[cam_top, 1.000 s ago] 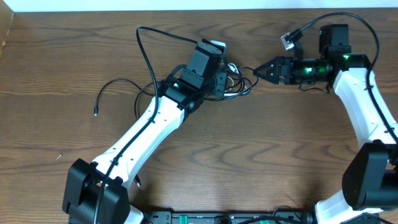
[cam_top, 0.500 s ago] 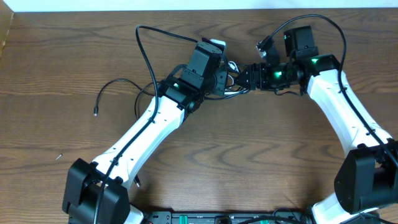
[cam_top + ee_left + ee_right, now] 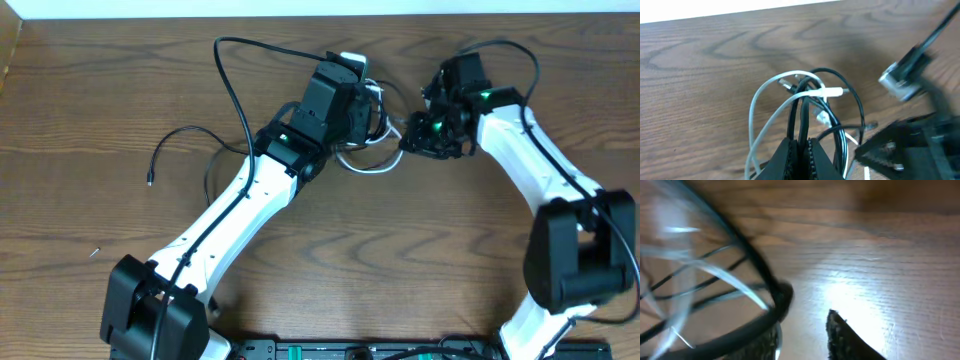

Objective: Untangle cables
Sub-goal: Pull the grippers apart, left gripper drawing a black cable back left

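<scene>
The cables form a small tangle (image 3: 378, 125) at the table's middle back. My left gripper (image 3: 368, 112) is shut on two black strands of it (image 3: 799, 120), which rise straight out of its tips (image 3: 801, 147). The white cable (image 3: 757, 107) loops round them, and a white loop (image 3: 362, 167) hangs above the wood. The black cable's loose tail (image 3: 185, 135) runs out left to a small plug. My right gripper (image 3: 408, 138) is at the tangle's right side. In the blurred right wrist view its jaws (image 3: 805, 335) stand apart, with a black strand (image 3: 760, 267) across the left fingertip.
A thicker black wire (image 3: 232, 80) fixed to the left arm arcs over the table at the back left. The white left arm (image 3: 230, 215) crosses the middle diagonally. A tiny speck (image 3: 94, 252) lies front left. The table's far edge (image 3: 300, 14) is close behind the tangle.
My right arm has swung left and in against the tangle, its jaws narrowing. The left gripper has kept its hold and drawn the tangle slightly back, so a white loop shows in front.
</scene>
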You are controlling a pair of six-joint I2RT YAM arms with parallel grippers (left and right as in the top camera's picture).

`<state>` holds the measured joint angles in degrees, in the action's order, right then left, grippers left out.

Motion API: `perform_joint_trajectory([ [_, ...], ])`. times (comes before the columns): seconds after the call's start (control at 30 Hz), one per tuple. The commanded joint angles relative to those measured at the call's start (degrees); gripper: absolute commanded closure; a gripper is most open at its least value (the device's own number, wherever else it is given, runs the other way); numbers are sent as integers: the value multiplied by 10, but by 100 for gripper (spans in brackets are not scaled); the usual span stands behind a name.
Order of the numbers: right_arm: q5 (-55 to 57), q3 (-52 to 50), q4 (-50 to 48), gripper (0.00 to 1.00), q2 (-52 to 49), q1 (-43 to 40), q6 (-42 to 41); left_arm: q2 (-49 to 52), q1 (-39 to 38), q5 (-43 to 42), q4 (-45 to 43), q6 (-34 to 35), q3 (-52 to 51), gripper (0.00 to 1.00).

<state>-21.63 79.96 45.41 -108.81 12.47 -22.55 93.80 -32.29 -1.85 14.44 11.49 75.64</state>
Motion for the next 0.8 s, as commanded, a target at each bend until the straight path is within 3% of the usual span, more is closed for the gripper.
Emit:
perform_joint_trajectory([
  [0.0, 20, -3, -7, 74, -21, 2, -6, -42, 2, -30, -8, 15, 18, 93],
  [0.27, 21, -3, -34, 82, -25, -17, -5, -133, 7, -52, -11, 22, 20, 93],
  [0.37, 23, -3, -34, 92, -25, -34, -5, -178, 24, -52, -13, 44, 20, 92],
  [0.4, 23, -3, -34, 99, -25, -40, -4, -192, 32, -52, -13, 50, 20, 93],
  [0.77, 68, -3, -4, 99, -25, -106, 30, -281, 163, -54, 23, 65, 20, 93],
])
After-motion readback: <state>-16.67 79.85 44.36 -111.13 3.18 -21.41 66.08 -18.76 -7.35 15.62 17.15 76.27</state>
